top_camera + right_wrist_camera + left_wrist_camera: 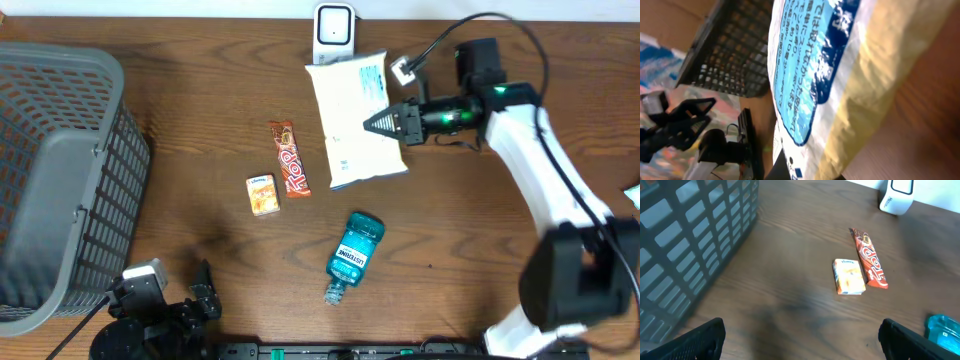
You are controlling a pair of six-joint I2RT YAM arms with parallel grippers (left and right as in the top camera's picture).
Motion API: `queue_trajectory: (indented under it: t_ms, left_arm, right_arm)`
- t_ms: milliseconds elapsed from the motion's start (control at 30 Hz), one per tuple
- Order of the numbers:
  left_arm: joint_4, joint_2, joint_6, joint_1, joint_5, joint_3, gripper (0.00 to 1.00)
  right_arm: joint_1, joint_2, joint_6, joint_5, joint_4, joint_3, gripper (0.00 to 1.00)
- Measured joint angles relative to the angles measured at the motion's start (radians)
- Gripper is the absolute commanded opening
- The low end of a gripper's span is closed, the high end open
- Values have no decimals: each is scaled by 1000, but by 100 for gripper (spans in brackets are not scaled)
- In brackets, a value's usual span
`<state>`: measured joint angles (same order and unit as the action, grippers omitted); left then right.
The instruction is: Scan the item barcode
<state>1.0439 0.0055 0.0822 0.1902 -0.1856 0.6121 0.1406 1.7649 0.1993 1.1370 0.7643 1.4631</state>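
Observation:
A white snack bag (352, 115) with blue print is held up above the back centre of the table, just below the white barcode scanner (332, 30). My right gripper (372, 124) reaches in from the right and is shut on the bag's right edge. In the right wrist view the bag (840, 75) fills the middle of the frame and one dark finger (790, 167) presses against its white face at the bottom. My left gripper (204, 292) rests at the front left, open, with only bare wood between its fingers (695, 342).
A grey basket (50, 170) takes up the left side. A red chocolate bar (290, 158) and a small orange box (263, 194) lie mid-table. A teal mouthwash bottle (352, 255) lies on its side nearer the front. The scanner (897, 197) also shows in the left wrist view.

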Motion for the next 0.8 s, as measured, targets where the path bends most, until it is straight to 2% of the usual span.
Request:
queue_trajectory:
  t_ms: [167,367,800]
  left_arm:
    - [0,0,0,0,0,0,98]
    - [0,0,0,0,0,0,98]
    - [0,0,0,0,0,0,98]
  right_arm:
    - [0,-123,20,-11,25,0,1]
    - [0,-244,-60,-92,55,0,1]
    - [0,-273,-93,-150,101,0,1]
